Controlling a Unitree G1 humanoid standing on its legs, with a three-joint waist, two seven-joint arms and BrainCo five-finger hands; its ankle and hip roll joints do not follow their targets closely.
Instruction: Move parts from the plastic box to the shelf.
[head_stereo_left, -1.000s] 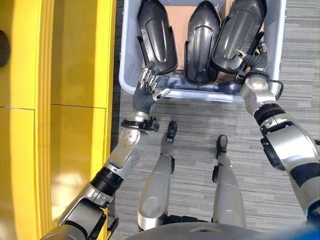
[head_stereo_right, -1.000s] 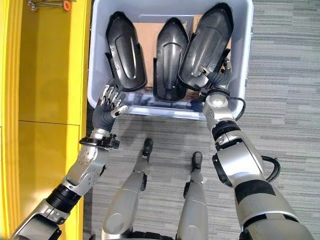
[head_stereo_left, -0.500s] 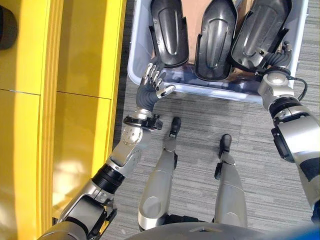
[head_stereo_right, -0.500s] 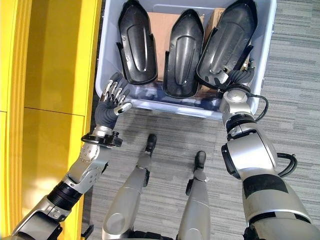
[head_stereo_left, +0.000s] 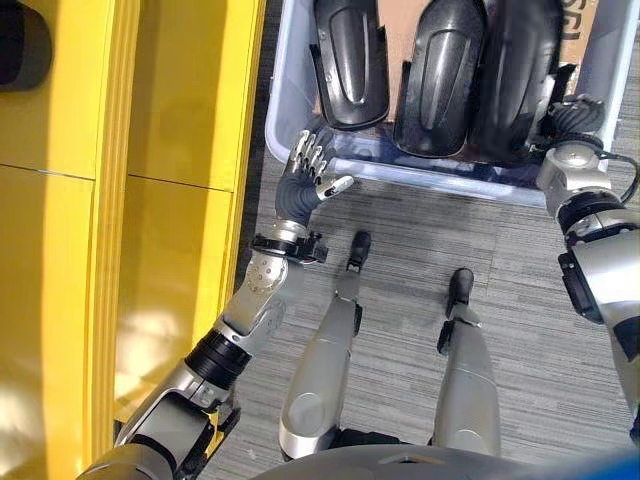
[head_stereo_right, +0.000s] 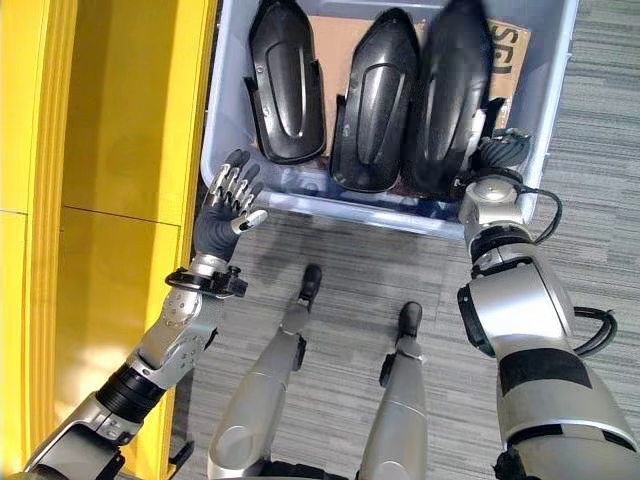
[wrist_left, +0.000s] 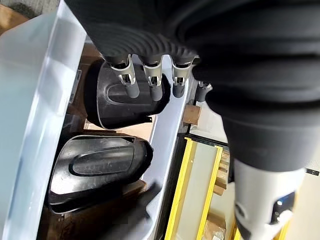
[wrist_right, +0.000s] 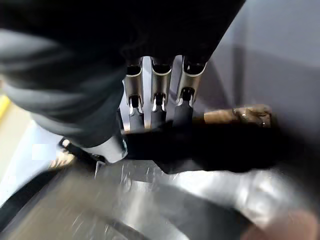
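Note:
A pale plastic box (head_stereo_left: 430, 178) stands on the floor ahead, holding three black moulded parts side by side: left (head_stereo_left: 350, 60), middle (head_stereo_left: 440, 70) and right (head_stereo_left: 520, 80). My right hand (head_stereo_right: 497, 152) reaches over the box's near right corner, its fingers (wrist_right: 155, 102) curled round the near edge of the right part (wrist_right: 210, 145), which stands almost parallel to the middle one. Outside the near left corner my left hand (head_stereo_left: 305, 180) is held up, open, close to the box wall (wrist_left: 40, 100) and holding nothing.
The yellow shelf (head_stereo_left: 170, 100) runs along the left, right beside the box, with a dark object (head_stereo_left: 20, 45) on it at the far left. Brown cardboard (head_stereo_right: 510, 45) lies under the parts. Grey striped carpet (head_stereo_left: 540, 260) lies in front of the box.
The view has shifted, so the box sits higher and further right. My right hand has swung the right part from a slant to nearly parallel with the middle one. The left hand stays open.

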